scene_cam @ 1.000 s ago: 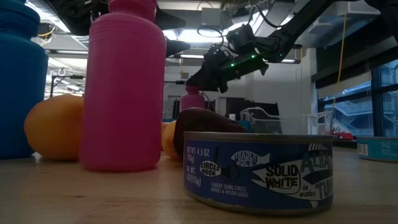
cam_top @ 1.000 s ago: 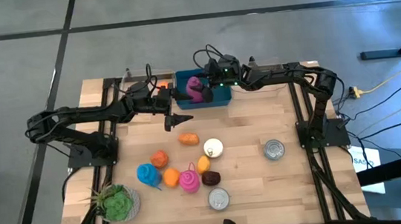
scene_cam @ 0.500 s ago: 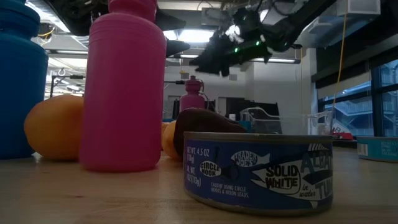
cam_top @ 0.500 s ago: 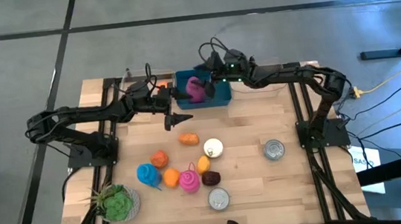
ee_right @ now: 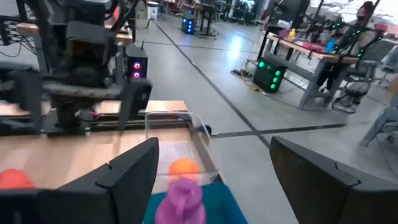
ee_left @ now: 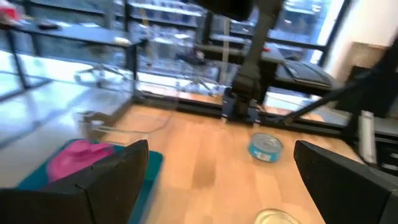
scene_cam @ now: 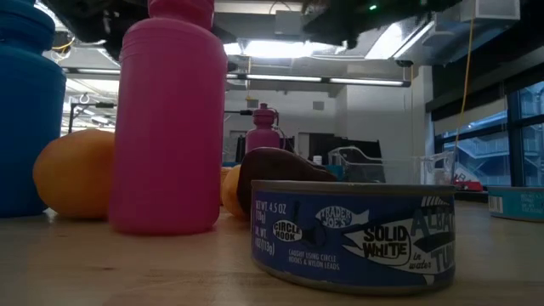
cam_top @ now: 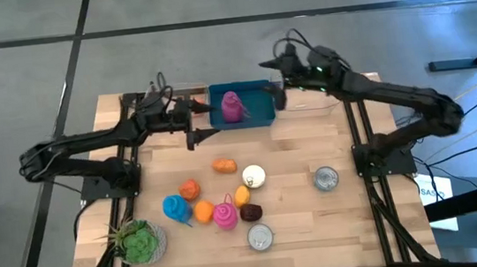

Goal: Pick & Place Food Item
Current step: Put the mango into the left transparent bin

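High view gives you the clearest read: the right gripper point(cam_top: 269, 66) has its jaws spread and empty, hanging just off the far right corner of the blue bin point(cam_top: 261, 113). The left gripper point(cam_top: 204, 135) is spread too, holding nothing, just off the bin's near left corner. The pink bottle point(cam_top: 232, 106) stands upright inside the bin, free of both arms, so you can judge the placing done; wide jaws fit a release and a clear pull-away. A second ago the right gripper sat right over the bottle in the bin; it has since lifted and swung out past the bin's edge, and the left arm has drawn back a little. Nearer you than the bin, the orange, cans and other bottles lie untouched on the table point(cam_top: 336, 221).
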